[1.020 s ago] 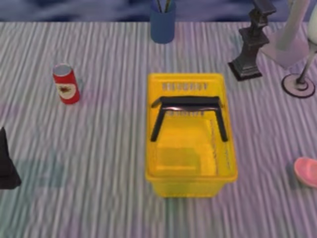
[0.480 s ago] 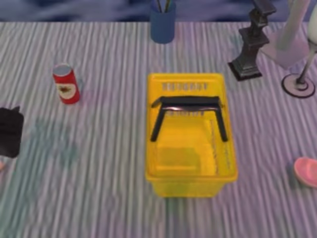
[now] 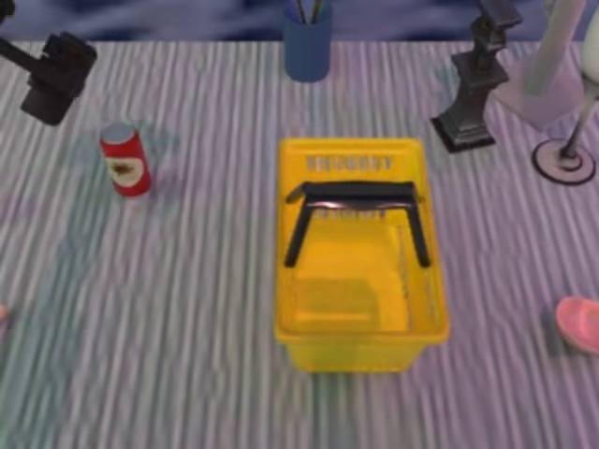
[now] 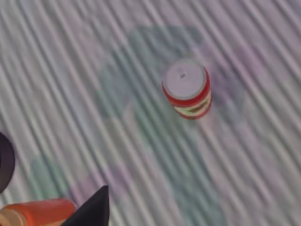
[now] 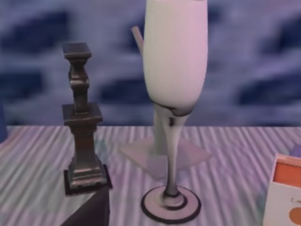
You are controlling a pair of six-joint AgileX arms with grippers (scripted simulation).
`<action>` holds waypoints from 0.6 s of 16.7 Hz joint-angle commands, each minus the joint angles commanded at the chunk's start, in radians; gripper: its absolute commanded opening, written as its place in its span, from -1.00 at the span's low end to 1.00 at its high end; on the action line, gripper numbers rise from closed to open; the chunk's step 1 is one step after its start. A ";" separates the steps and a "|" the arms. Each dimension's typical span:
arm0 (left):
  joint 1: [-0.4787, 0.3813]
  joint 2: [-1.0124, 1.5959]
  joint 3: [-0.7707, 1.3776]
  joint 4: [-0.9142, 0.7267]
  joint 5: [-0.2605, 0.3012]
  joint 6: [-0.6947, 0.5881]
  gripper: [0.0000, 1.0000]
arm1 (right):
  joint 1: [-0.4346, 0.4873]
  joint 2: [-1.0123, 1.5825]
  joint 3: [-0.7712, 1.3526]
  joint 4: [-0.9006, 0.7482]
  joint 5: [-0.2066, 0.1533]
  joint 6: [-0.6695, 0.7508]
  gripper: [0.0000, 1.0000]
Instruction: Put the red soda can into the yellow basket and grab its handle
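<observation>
From above, you see a table [image 3: 187,355] covered in pale grey-lilac stripes running toward the far edge, with a blurred blue backdrop beyond it. The red soda can [image 3: 125,159] stands upright on the left part of the table, well apart from the yellow basket [image 3: 360,348] at the centre. The handle [image 3: 356,195] lies folded across the basket's far half, its black bar level with the rim. The left gripper [image 3: 49,77] hovers at the far left corner, near the can but not touching it; you cannot tell here how its fingers are set. A blue pencil cup [image 3: 307,42] stands at the far edge, a dark candlestick stand [image 3: 475,89] and a glass [image 3: 565,140] at the far right, and a pink object [image 3: 580,323] at the right edge.

In the left wrist view you look down on the can [image 4: 186,89], silver top up, with a pale label mark on its side; no lettering can be read. One dark fingertip [image 4: 91,212] shows, so the fingers' spread stays unclear.

The right wrist view shows the stand [image 5: 83,127] beside the tall glass [image 5: 171,108] on the striped surface. The right gripper's fingers cannot be judged.
</observation>
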 joint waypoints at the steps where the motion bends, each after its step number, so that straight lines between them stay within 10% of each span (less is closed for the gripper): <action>1: -0.004 0.099 0.105 -0.053 0.000 0.024 1.00 | 0.000 0.000 0.000 0.000 0.000 0.000 1.00; 10: -0.007 0.875 0.861 -0.454 -0.031 0.202 1.00 | 0.000 0.000 0.000 0.000 0.000 0.000 1.00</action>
